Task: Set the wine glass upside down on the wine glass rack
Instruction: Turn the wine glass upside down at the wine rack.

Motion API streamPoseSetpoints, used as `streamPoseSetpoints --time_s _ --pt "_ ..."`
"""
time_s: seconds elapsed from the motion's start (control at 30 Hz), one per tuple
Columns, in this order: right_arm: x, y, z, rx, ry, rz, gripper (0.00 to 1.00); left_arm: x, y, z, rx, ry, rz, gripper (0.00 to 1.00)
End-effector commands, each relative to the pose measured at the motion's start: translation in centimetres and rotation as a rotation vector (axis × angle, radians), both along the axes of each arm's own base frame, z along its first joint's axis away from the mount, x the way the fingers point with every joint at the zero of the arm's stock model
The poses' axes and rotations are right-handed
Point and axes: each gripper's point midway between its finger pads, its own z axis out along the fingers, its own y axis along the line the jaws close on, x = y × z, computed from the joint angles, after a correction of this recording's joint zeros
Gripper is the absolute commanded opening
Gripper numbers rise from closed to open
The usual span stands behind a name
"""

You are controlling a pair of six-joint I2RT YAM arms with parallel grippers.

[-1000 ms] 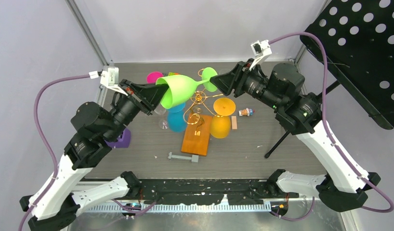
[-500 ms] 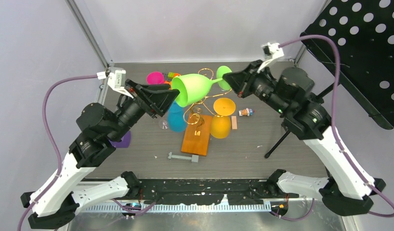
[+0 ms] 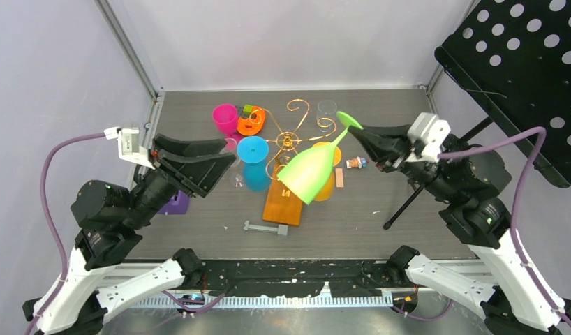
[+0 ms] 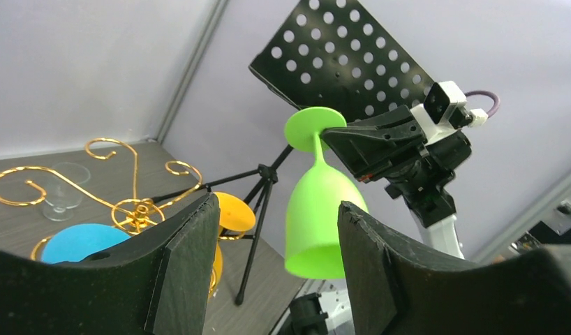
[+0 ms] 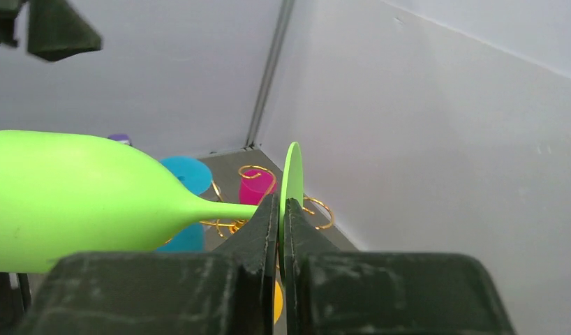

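The green wine glass (image 3: 307, 173) hangs in the air, tilted with its mouth down and to the left, over the front of the wine glass rack. My right gripper (image 3: 355, 132) is shut on the rim of its round foot (image 5: 292, 171), pinched between the fingers (image 5: 263, 230). The glass also shows in the left wrist view (image 4: 317, 223). My left gripper (image 3: 225, 159) is open, empty and apart from the glass on its left. The rack's gold scrolls (image 3: 288, 139) rise from an orange base (image 3: 283, 204).
A blue glass (image 3: 253, 150) and an orange glass (image 3: 330, 187) hang on the rack. A pink cup (image 3: 225, 116), a clear glass (image 3: 327, 108), an orange tape roll (image 3: 251, 121), a purple block (image 3: 175, 204) and a grey bolt (image 3: 265, 228) lie around. A black music stand (image 3: 520, 63) is at right.
My left gripper opened, let go of the bowl and drew back left. My right gripper shut on the foot and swung the glass right and down, mouth tipping downward.
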Motion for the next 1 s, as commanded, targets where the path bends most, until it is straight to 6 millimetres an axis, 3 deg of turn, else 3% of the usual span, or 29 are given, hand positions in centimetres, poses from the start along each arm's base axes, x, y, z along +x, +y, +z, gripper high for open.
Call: streamPoseSetpoints --time_s 0.0,0.17,0.5,0.97 --pt "-3.0 3.6 1.7 -0.154 -0.327 0.228 0.05 -1.3 -2.3 -0.6 0.054 0.001 -0.134 0.61" --pt "-5.6 6.5 2.5 -0.223 -0.486 0.383 0.06 -2.0 -4.5 -2.3 0.123 0.029 -0.244 0.58" --pt "-6.5 11.5 2.3 -0.290 -0.587 0.403 0.05 -2.5 -6.4 -4.0 0.163 0.048 -0.316 0.56" --pt "-6.7 13.2 3.0 -0.265 -0.621 0.391 0.05 -3.9 -8.2 -6.5 0.213 0.060 -0.424 0.54"
